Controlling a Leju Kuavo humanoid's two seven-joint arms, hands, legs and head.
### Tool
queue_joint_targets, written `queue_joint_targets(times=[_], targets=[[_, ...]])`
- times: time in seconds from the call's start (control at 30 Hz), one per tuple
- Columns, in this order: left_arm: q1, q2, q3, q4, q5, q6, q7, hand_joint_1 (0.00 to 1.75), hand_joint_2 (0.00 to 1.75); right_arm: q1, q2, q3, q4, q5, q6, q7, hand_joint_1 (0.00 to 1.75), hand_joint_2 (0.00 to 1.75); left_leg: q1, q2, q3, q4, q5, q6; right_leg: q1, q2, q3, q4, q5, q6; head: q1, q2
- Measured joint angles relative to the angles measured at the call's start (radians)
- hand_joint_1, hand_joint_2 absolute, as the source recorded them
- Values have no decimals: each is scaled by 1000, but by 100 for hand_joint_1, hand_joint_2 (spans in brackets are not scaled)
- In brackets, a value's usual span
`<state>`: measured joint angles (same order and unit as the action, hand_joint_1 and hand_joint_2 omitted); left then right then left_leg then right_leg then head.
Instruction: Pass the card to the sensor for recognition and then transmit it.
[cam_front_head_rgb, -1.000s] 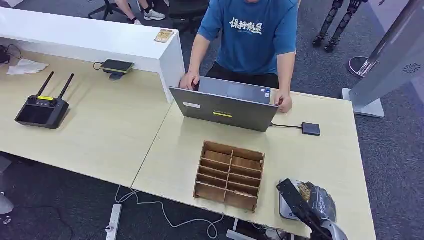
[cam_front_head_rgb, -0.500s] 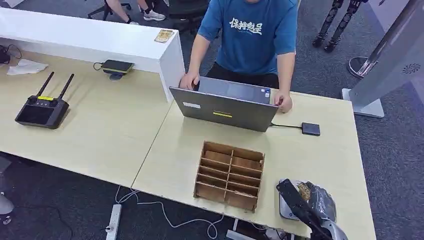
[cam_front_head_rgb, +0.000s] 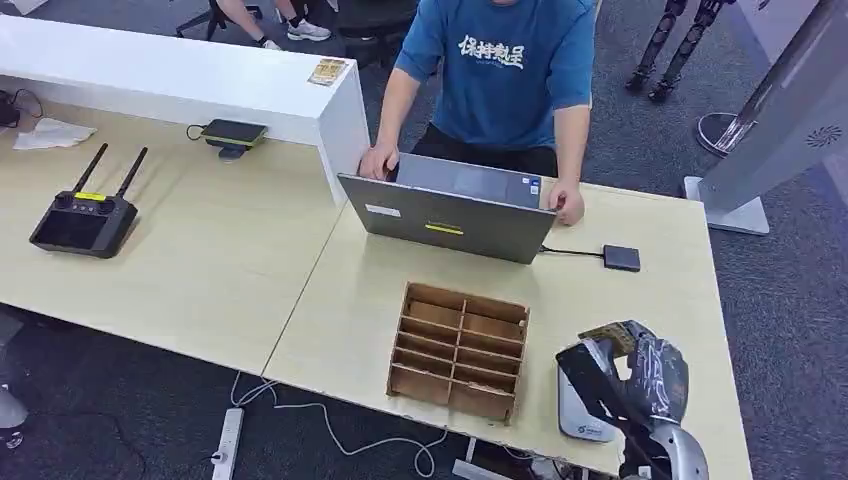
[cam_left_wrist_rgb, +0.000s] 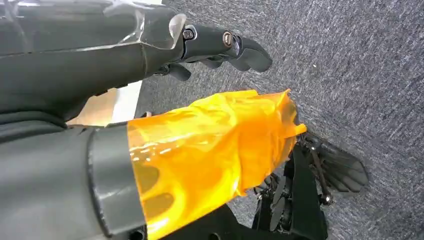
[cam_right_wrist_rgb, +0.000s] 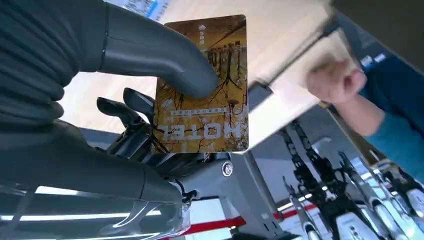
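Holding the card up in the right hand, just above the white sensor at the bench's near edge.
The card shows golden-brown trees and the word HOTEL, thumb pressed on its face, dark fingers behind. Left hand hangs over grey carpet, fingers curled, holding nothing. Light-wood bench carries a wooden organizer and a laptop, with a person behind.

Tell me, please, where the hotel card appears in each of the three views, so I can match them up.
Head view: the card shows near the lower right, held in the right hand above the white sensor on the table's near edge.
Left wrist view: the card is not in this picture.
Right wrist view: the card sits centre, pressed under the thumb.
Shared landmark: the person in the blue shirt, seen at the right wrist view's edge.
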<state>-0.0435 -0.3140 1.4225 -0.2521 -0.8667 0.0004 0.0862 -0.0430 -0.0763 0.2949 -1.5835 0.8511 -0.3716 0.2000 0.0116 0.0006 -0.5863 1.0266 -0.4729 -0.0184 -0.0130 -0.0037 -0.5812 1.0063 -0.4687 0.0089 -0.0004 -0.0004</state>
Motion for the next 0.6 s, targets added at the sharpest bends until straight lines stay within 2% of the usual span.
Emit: queue_joint_targets(times=[0.33, 0.6], targets=[[0, 1, 0, 0, -26, -1, -3, 0, 0, -176, 0, 1, 13, -17, 15, -13, 175, 175, 0, 0, 0, 0, 0, 0, 0, 0, 0, 0, 1, 0, 0, 0], [-1, 5, -2, 0, -63, -4, -3, 0, 0, -417, 1, 7, 169, -46, 61, 7, 175, 175, 0, 0, -1, 0, 2, 0, 0, 0, 0, 1, 1, 0, 0, 0]])
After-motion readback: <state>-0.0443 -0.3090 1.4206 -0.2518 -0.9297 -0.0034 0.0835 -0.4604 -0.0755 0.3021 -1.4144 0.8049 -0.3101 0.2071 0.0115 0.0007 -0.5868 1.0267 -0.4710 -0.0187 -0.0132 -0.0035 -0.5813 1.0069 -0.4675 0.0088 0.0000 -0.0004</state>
